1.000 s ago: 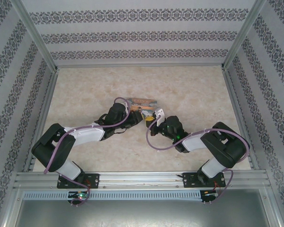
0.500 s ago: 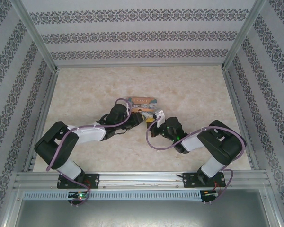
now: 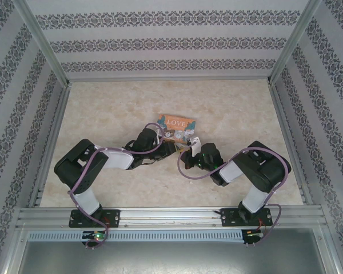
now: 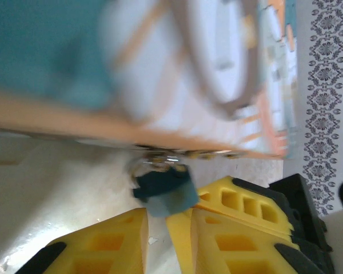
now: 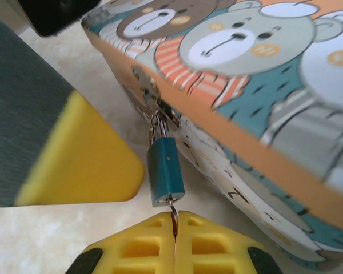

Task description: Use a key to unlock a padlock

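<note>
The tiny teal padlock (image 5: 166,171) hangs by its silver shackle (image 5: 155,124) from the hasp of the cartoon-bear box (image 5: 246,85). My right gripper (image 5: 175,216) is shut on the key (image 5: 172,212), whose thin blade runs up into the padlock's bottom. In the left wrist view the padlock (image 4: 163,185) is blurred, just at the tips of my left gripper (image 4: 159,216), whose jaws stand slightly apart. One left finger (image 5: 74,154) sits beside the padlock without touching it. From above, both grippers meet below the box (image 3: 176,123).
The box (image 4: 160,68) lies mid-table with its "LOVE" lid facing up. Metal frame rails (image 3: 160,216) run along the near edge, and patterned walls (image 3: 171,43) close in the beige tabletop (image 3: 103,103).
The box has tipped so its lid now shows from above. Both arms have folded in closer to it. The left jaws have eased apart a little.
</note>
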Controlling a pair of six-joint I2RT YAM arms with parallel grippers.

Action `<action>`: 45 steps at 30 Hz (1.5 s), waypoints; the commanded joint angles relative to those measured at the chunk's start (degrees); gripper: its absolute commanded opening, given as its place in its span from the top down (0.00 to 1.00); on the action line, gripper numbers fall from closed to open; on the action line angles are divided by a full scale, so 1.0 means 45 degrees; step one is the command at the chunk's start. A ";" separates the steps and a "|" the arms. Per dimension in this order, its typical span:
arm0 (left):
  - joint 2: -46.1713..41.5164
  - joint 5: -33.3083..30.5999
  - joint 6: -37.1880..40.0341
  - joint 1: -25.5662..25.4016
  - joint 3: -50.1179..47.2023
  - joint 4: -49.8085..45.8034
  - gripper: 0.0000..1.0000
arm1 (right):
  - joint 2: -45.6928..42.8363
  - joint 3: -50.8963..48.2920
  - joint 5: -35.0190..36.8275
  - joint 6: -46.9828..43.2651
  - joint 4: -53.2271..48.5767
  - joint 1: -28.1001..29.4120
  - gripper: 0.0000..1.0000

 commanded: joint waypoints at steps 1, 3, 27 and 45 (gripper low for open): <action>0.0158 0.0434 -0.0157 -0.0173 0.0100 0.1077 0.72 | 0.0370 -0.0154 -0.0354 0.0319 0.0440 -0.0130 1.00; 0.0163 0.0413 -0.0171 -0.0155 0.0003 0.1151 0.69 | 0.0530 -0.0163 -0.0436 0.0419 0.0441 -0.0196 1.00; -0.6243 -0.2329 0.1131 0.0457 -0.3676 0.0650 0.48 | -0.1352 0.0222 -0.1871 0.1889 -0.2801 -0.0380 1.00; -0.5180 -0.2214 -0.2212 0.0458 -0.5795 0.5400 0.46 | -0.3067 0.1027 -0.2581 0.5947 -0.5356 -0.0327 1.00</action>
